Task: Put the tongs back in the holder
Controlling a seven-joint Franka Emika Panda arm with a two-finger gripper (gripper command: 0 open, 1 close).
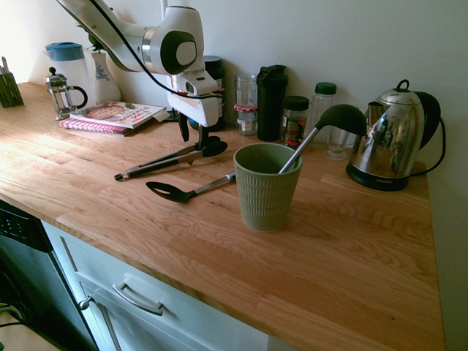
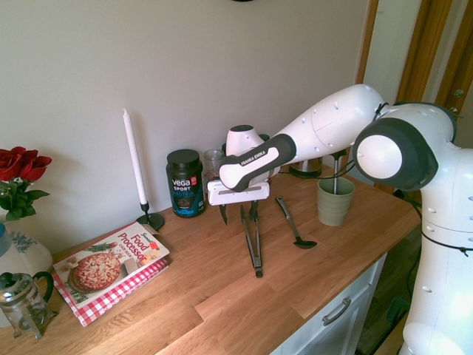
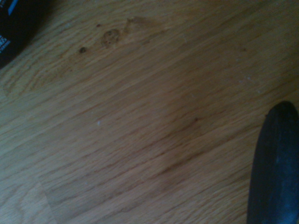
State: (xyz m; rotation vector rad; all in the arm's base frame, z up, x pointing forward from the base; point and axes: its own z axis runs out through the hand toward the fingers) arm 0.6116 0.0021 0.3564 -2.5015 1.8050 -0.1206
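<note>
The tongs (image 1: pixel 164 162) lie flat on the wooden counter, silver arms spread in a narrow V, black tips toward the back wall. In the second exterior view the tongs (image 2: pixel 253 248) run toward the front edge. My gripper (image 1: pixel 192 133) hangs open and low at the tips' end, holding nothing; one finger stands right beside the tips. That gripper (image 2: pixel 238 213) is well apart from the holder. A black tip (image 3: pixel 275 172) shows in the wrist view. The olive-green ribbed holder (image 1: pixel 265 191) stands upright to the right, also seen as the holder (image 2: pixel 335 201), with a black ladle (image 1: pixel 341 117) leaning in it.
A black slotted spoon (image 1: pixel 175 192) lies between tongs and holder. Along the back wall stand a black tumbler (image 1: pixel 271 102), jars (image 1: pixel 295 121), a steel kettle (image 1: pixel 391 142) and a Vega tub (image 2: pixel 185 183). A cookbook (image 1: pixel 113 115) and French press (image 1: pixel 62 93) sit left.
</note>
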